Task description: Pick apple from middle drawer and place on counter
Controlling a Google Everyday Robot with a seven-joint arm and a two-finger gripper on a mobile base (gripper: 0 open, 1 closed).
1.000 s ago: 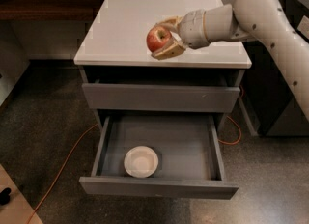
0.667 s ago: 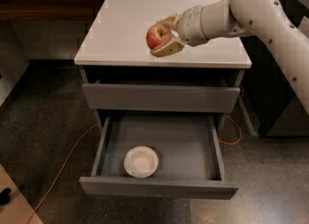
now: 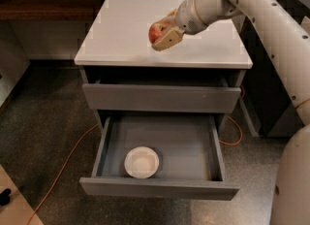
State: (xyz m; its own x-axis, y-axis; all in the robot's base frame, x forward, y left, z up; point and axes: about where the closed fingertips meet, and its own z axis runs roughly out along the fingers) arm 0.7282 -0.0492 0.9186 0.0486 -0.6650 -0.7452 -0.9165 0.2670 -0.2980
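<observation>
Nearest, the floor (image 3: 43,122) is dark and speckled, w/ an orange cable (image 3: 68,163) running from near left toward the cabinet; a second loop shows at right of the cabinet.

Middle drawer (image 3: 160,187): pulled fully out toward the viewer, grey inside. One item in it, a round white bowl (image 3: 141,162), upright, lying at near left of centre, close to the drawer front. No apple in this drawer.

Top drawer (image 3: 161,98): directly above and behind, front flat, no handle; dark gap btwn its top edge and the slab.

Counter (image 3: 121,30): pale square slab, top of cabinet.

Gripper (image 3: 163,30): over the counter, approx. centre, toward the near edge, reaching in from far right on a white arm (image 3: 261,10). Fingers clamped on the apple (image 3: 155,33), one tan pad under it, the other above and behind. Apple red w/ yellowish patch, facing left. Neither apple nor lower finger touches the slab.

Far left, behind the cabinet: dark brown wooden shelf (image 3: 43,6).
</observation>
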